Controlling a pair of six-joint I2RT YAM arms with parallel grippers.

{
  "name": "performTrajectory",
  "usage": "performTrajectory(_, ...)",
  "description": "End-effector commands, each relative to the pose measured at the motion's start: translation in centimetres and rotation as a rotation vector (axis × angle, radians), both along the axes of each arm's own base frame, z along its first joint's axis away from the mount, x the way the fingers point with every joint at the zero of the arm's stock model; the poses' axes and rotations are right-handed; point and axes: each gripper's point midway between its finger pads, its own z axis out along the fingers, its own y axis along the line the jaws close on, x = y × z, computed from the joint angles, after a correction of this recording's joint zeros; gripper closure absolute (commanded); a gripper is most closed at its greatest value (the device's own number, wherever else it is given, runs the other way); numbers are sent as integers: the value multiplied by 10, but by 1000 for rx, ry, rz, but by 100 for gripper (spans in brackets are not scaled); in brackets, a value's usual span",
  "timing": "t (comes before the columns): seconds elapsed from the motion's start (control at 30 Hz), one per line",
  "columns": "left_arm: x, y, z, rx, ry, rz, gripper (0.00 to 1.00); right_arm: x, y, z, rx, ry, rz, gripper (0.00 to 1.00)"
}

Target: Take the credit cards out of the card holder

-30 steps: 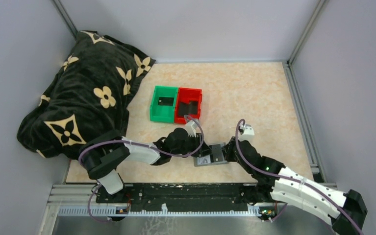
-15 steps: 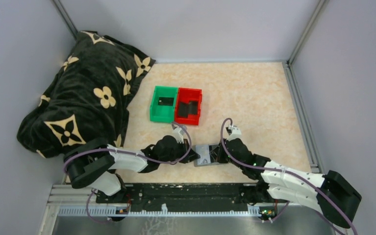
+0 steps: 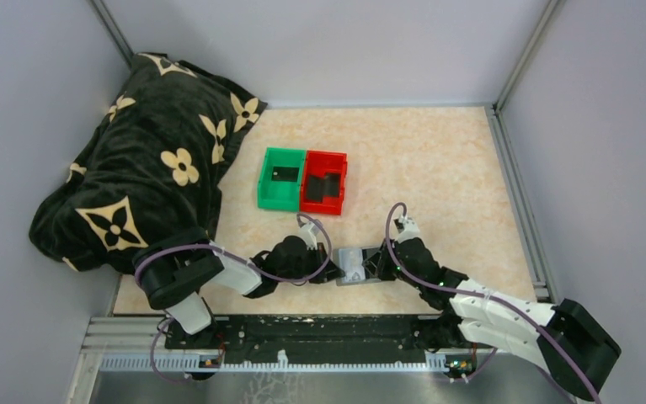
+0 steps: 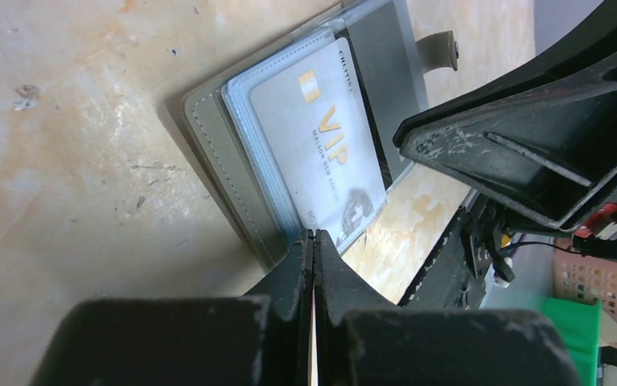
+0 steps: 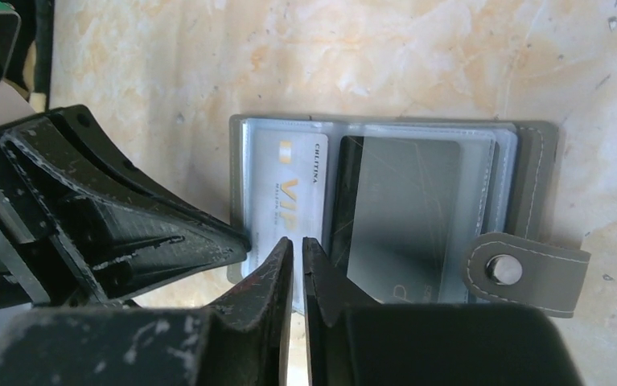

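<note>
On table (image 3: pixel 437 168) between the arms: flat grey bifold card holder (image 3: pixel 357 271), open. Wrist cams only: silver VIP card (image 5: pixel 287 197) in L sleeve, dark card (image 5: pixel 401 213) in R. Left gripper (image 4: pixel 313 239) closed at holder's edge; right gripper (image 5: pixel 297 244) closed over VIP card, nothing seen held. Top cam only: green bin (image 3: pixel 262 189), red bin (image 3: pixel 344 177).

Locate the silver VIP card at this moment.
In the right wrist view, the VIP card sits in the left-hand panel of the open card holder, beside a dark card.
</note>
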Motion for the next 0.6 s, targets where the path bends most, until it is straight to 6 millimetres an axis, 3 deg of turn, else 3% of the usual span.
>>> performTrajectory(0.0,-3,4,-18,25,42,-6,100,5,6,6,34,-35,27,87)
performTrajectory(0.2,-3,6,-21,23,51,-5,100,7,1,-5,-3,-28,33,66)
performTrajectory(0.37,-3,6,-21,20,53,-6,100,8,-5,-10,-10,-30,31,64)
performTrajectory(0.57,-2,4,-20,6,57,-12,100,-4,10,-12,66,-19,139,63)
